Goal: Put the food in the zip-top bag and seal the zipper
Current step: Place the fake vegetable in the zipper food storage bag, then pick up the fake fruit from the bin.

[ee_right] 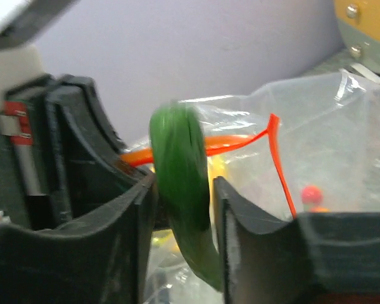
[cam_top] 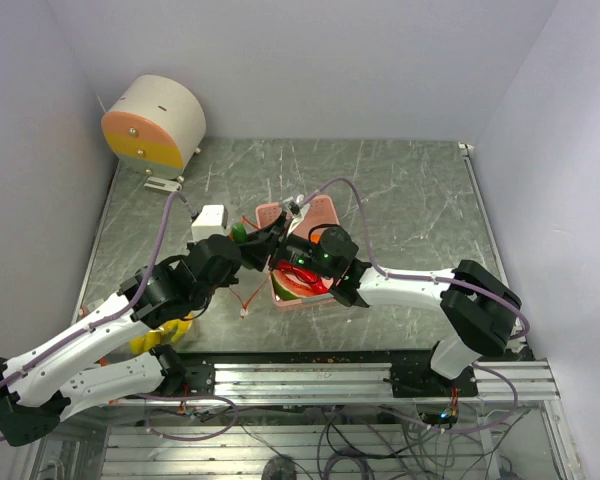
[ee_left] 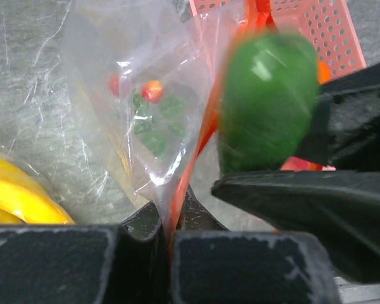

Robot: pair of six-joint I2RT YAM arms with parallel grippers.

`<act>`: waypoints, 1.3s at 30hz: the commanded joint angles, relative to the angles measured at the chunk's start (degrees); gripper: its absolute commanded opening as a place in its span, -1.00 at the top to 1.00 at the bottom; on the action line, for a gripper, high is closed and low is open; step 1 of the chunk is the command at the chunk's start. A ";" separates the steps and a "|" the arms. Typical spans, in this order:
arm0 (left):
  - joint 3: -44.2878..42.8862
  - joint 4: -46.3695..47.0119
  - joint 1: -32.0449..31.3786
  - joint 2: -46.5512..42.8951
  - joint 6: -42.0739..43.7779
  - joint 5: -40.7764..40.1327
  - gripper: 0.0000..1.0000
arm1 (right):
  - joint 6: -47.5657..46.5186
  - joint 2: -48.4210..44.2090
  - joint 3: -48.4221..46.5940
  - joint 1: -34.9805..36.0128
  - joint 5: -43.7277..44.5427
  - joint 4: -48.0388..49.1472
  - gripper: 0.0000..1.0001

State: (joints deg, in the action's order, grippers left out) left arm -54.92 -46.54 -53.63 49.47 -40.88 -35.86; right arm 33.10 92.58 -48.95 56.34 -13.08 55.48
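Observation:
My left gripper (ee_left: 168, 218) is shut on the orange-red zipper (ee_left: 202, 133) of the clear zip-top bag (ee_left: 133, 95) and holds the mouth up beside the pink tray (ee_left: 316, 31). My right gripper (ee_right: 183, 190) is opening around a smooth, curved green food piece (ee_right: 180, 171) at the bag's mouth (ee_right: 342, 126); only its green skin shows. In the top view both grippers, left (cam_top: 252, 250) and right (cam_top: 280, 240), meet at the tray's (cam_top: 320, 212) left edge. A red-green watermelon slice (cam_top: 292, 287) lies in the tray. Yellow bananas (cam_top: 160, 335) lie under my left arm; whether they are inside the bag I cannot tell.
A round beige drum with an orange-pink face (cam_top: 155, 125) stands at the back left. A small white box (cam_top: 210, 220) on my left wrist sits just left of the tray. The aluminium rail (cam_top: 380, 375) runs along the near edge.

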 commanded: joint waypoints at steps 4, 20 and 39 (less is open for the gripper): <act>-1.70 0.52 -0.08 0.68 0.45 -0.59 0.86 | -8.05 -2.33 0.54 1.21 8.98 -13.88 -0.28; 0.06 0.07 -0.03 -1.56 0.07 -0.54 0.86 | -11.03 -16.64 -6.48 -1.53 30.88 -53.86 -0.64; 0.32 -0.54 -0.07 -3.29 2.02 -1.64 0.86 | -2.94 7.38 -19.25 -10.79 34.87 -75.67 -1.00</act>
State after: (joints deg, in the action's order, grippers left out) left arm -54.92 -46.81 -53.63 47.11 -39.79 -35.99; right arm 28.69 97.62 -67.09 45.91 18.39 -16.01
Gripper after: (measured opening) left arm 0.075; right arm 0.999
